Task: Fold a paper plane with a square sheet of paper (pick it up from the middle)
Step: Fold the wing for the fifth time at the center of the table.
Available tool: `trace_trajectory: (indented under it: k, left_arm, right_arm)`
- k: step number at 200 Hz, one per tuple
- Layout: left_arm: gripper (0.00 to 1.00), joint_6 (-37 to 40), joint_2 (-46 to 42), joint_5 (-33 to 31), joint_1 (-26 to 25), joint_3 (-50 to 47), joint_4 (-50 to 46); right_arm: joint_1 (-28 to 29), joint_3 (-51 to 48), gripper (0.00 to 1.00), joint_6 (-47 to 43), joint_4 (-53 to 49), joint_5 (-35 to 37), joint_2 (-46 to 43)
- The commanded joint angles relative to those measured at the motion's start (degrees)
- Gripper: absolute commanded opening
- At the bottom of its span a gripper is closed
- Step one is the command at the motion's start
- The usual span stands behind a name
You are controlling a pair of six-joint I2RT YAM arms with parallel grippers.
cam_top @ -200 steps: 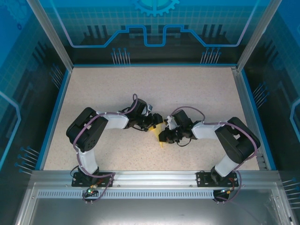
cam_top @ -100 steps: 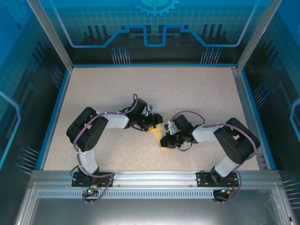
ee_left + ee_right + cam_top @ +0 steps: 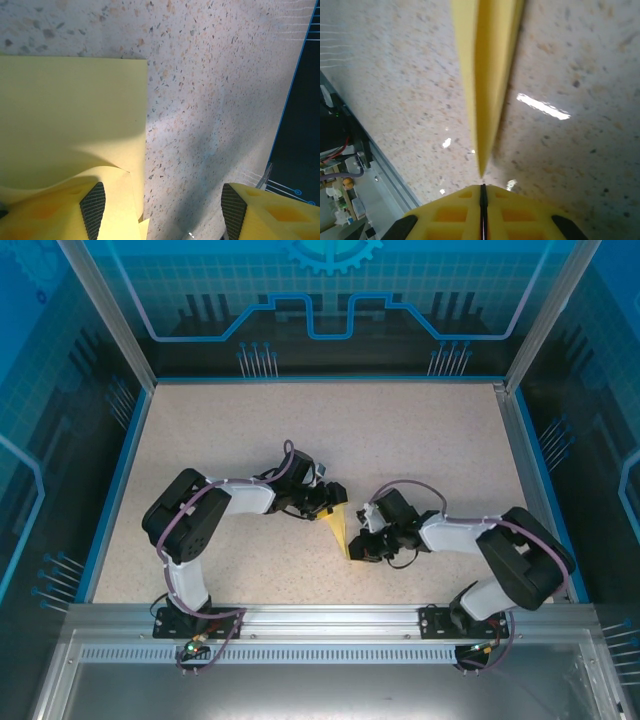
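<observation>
Shut just short of the folded square sheet of paper, the right gripper is drawing back, probably sharpening the crease; the left gripper is hanging wide

Pale-yellow paper, seemingly folded — narrow, pointed

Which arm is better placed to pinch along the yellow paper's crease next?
Right, probably: the right gripper is shut with the folded paper edge-on straight ahead of its fingertips, in line with the crease. The left gripper stands open, one finger over the flat part.
</observation>
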Motion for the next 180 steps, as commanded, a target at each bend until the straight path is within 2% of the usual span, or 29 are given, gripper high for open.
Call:
trace_trajectory:
  k: [1, 22, 46, 67, 87, 156, 180]
  left_arm:
    - [0.67, 0.3, 3.3, -1.7, 0.0, -0.5, -4.0]
    - [0.67, -0.1, 3.4, -1.8, 0.0, -0.5, -3.7]
    - [0.67, -0.5, 3.5, -1.8, -0.1, -0.3, -3.7]
    - [0.67, -1.0, 3.5, -1.9, -0.1, -0.7, -3.4]
    - [0.67, -1.3, 3.5, -1.7, -0.1, -1.0, -2.8]
    - [0.67, -1.2, 3.2, -1.4, -0.1, -1.0, -2.6]
    - [0.67, -1.2, 3.1, -1.4, -0.1, -0.9, -2.6]
  right_arm:
    - [0.9, 2.9, 0.1, 0.0, -0.8, 3.3, -4.3]
    - [1.7, 3.4, 0.11, 0.1, 1.7, 8.0, -5.3]
    - [2.8, 2.9, 0.1, 2.8, 8.8, 9.0, -2.1]
    - [4.4, 2.0, 0.11, 6.0, 13.8, 13.4, -0.2]
    - [4.5, 1.5, 0.12, 8.0, 19.2, 13.3, 2.4]
    - [4.5, 3.4, 0.12, 10.3, 22.9, 13.1, 10.8]
    - [4.5, 3.7, 0.12, 10.0, 20.6, 14.3, 12.6]
